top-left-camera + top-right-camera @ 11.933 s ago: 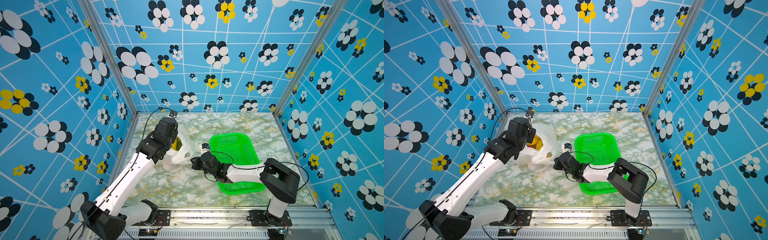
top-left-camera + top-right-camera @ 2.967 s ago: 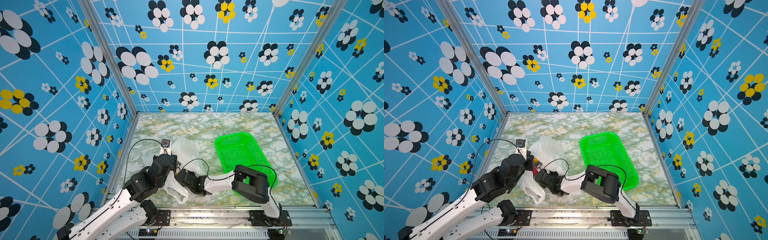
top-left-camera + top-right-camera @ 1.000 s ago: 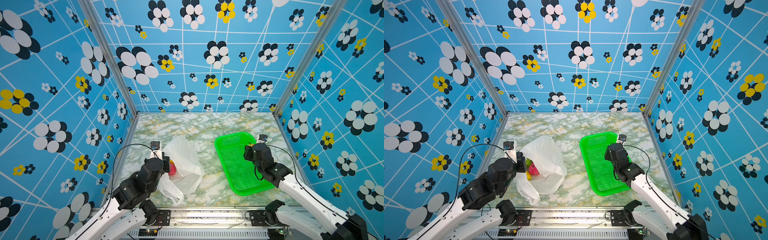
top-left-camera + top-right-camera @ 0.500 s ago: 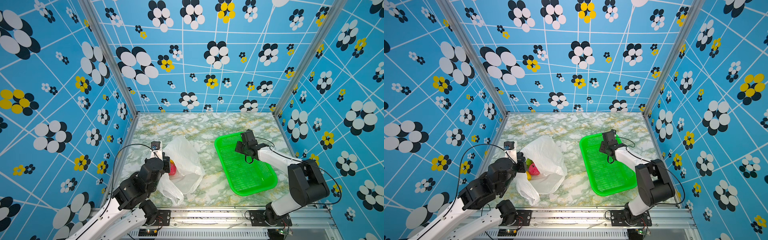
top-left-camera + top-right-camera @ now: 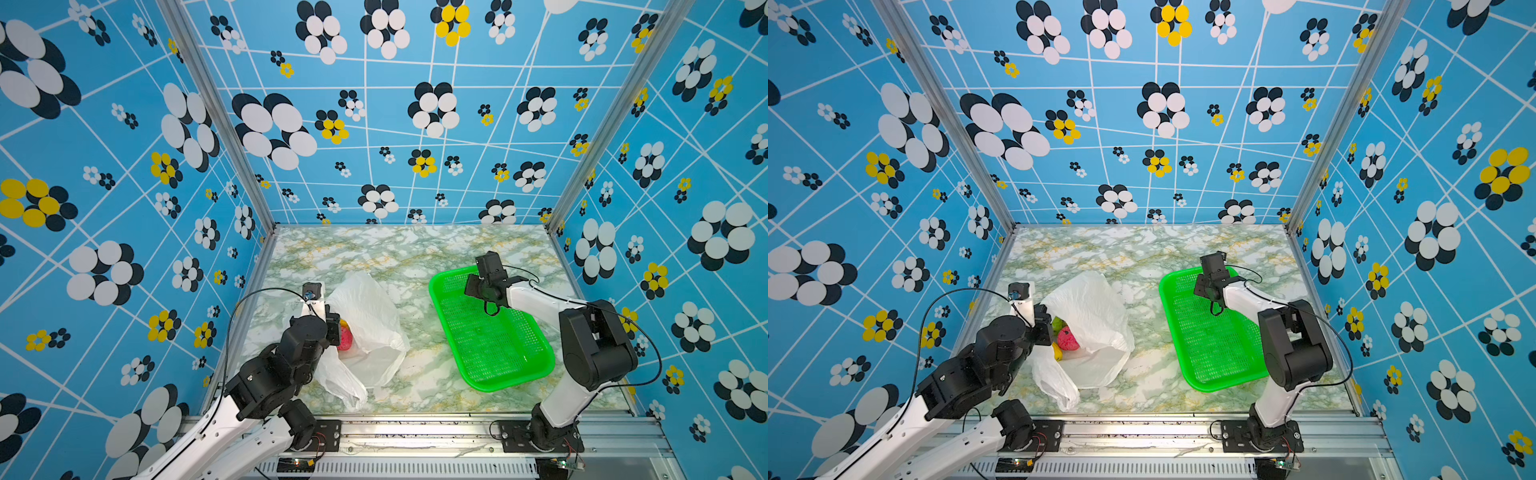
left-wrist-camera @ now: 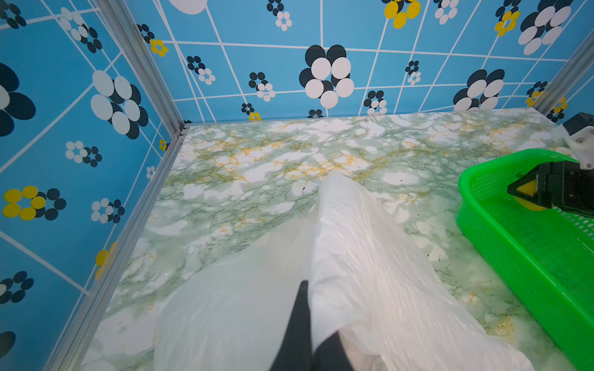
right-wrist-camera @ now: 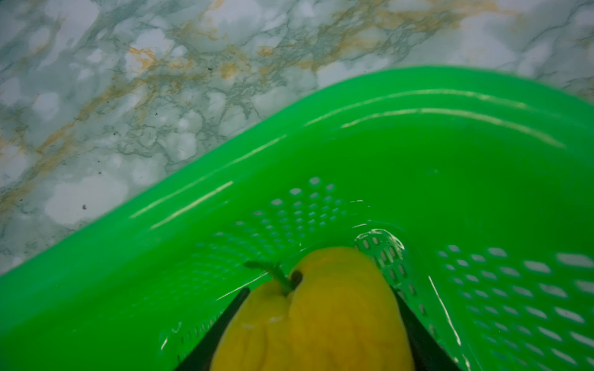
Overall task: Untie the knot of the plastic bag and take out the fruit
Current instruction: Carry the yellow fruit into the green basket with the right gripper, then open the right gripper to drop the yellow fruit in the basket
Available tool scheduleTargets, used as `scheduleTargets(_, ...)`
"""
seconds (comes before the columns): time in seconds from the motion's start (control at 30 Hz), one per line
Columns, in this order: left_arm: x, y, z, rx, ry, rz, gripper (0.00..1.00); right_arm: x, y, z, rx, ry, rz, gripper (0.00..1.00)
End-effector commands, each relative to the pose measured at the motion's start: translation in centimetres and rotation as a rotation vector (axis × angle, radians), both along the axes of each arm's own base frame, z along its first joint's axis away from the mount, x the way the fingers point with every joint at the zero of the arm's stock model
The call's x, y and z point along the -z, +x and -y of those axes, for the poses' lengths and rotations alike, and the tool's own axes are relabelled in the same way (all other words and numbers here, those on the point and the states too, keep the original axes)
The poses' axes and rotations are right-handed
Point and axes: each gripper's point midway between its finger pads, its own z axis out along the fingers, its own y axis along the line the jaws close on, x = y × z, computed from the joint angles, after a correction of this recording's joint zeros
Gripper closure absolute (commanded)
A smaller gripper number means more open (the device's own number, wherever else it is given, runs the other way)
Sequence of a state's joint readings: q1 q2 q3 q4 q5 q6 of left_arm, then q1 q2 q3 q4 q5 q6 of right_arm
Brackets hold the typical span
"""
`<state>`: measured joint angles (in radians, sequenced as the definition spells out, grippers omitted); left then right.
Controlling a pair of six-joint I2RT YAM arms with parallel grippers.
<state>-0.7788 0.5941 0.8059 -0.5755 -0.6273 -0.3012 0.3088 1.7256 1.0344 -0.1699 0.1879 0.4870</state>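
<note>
Plastic bag (image 5: 1096, 311), white and crinkly, mouth open (red fruit (image 5: 1068, 338) inside)

The plastic bag (image 5: 370, 316) is lying crumpled on the left of the marble table (image 5: 374, 249). It is thin, white and translucent, and its mouth is gaping leftward with the upper edge lifted. A bumpy red fruit (image 5: 1068, 338) is sitting in the opening, between what seems a green fruit (image 5: 1059, 322) and a small yellow fruit (image 5: 1057, 352). A stemmed yellow fruit (image 7: 315, 314) is sitting in the green basket's (image 7: 418, 144) far left corner.
</note>
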Motion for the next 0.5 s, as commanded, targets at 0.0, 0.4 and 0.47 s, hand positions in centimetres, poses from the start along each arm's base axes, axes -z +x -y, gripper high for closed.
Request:
scheduleTargets(0.0, 0.0, 0.2, 0.0, 0.0, 0.012, 0.01, 1.0, -0.7, 0.0, 0.3, 0.001, -0.007, -0.011, 0.21)
scheduleTargets(0.4, 0.0, 0.8, 0.5, 0.006, 0.017, -0.002, 1.0, -8.1, -5.2, 0.7, 0.022, 0.142, 0.109, 0.01)
scheduleTargets(0.47, 0.2, 0.9, 0.6, 0.016, 0.001, -0.023, 1.0, -9.1, -6.2, 1.0, 0.078, 0.189, 0.107, 0.01)
